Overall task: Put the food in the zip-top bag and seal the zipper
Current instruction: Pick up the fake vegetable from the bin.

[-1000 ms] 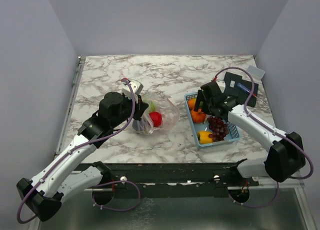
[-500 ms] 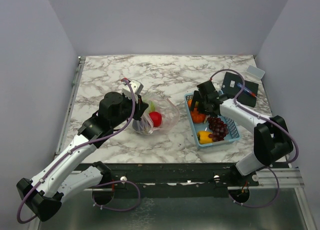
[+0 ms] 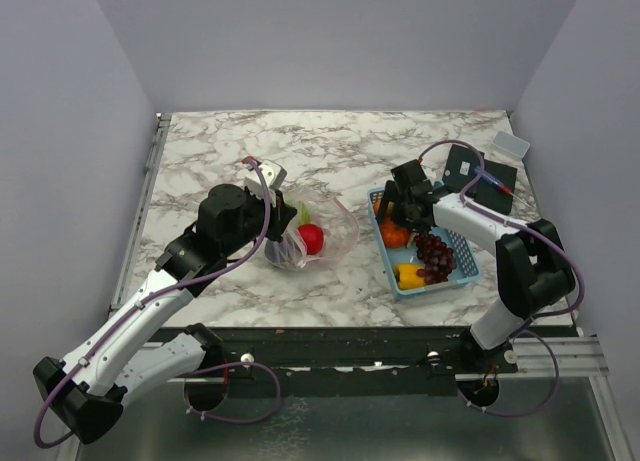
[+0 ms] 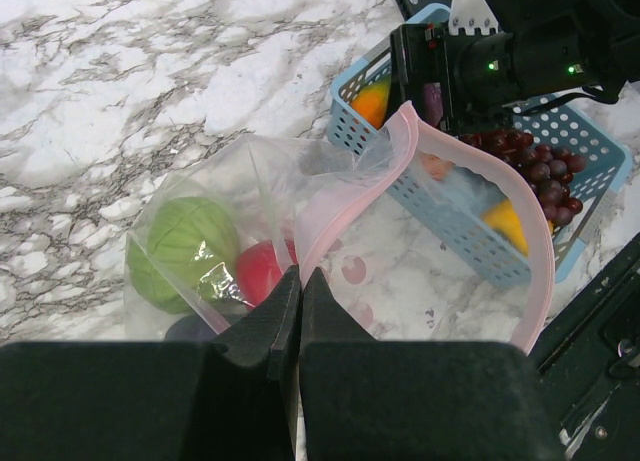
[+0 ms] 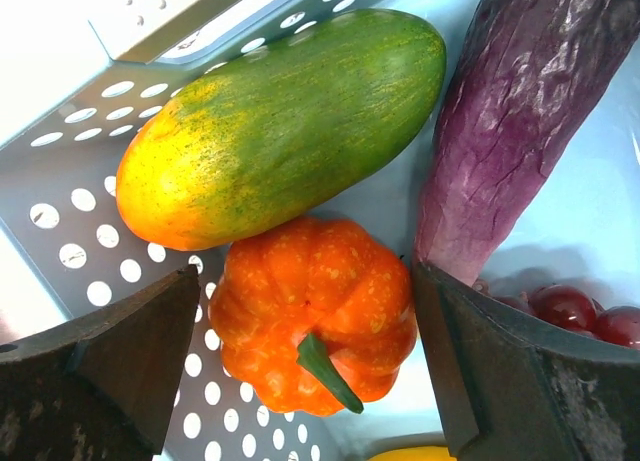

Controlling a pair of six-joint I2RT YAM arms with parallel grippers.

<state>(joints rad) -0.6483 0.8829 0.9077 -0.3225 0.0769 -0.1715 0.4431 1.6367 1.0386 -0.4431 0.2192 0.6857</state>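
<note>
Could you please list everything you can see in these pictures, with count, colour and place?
White-and-grey marble table: one, under everything.
Clear crinkly plastic bag: one, left of centre, mouth held open.
Pinkish-red zipper strip: one, along the bag's mouth.
Round green toy cabbage: one, inside the bag.
Red toy tomato: one, inside the bag, beside the cabbage.
Light-blue perforated plastic basket: one, right of the bag.
Orange toy pumpkin: one, in the basket.
Green-and-yellow oval fruit: one, in the basket.
Purple eggplant: one, in the basket.
Dark purple grapes: one bunch, in the basket.
Yellow pepper: one, at the basket's near end.
Black flat object: one, far right.
Left gripper: shut on the bag.
Right gripper: open, straddling the pumpkin.
</note>
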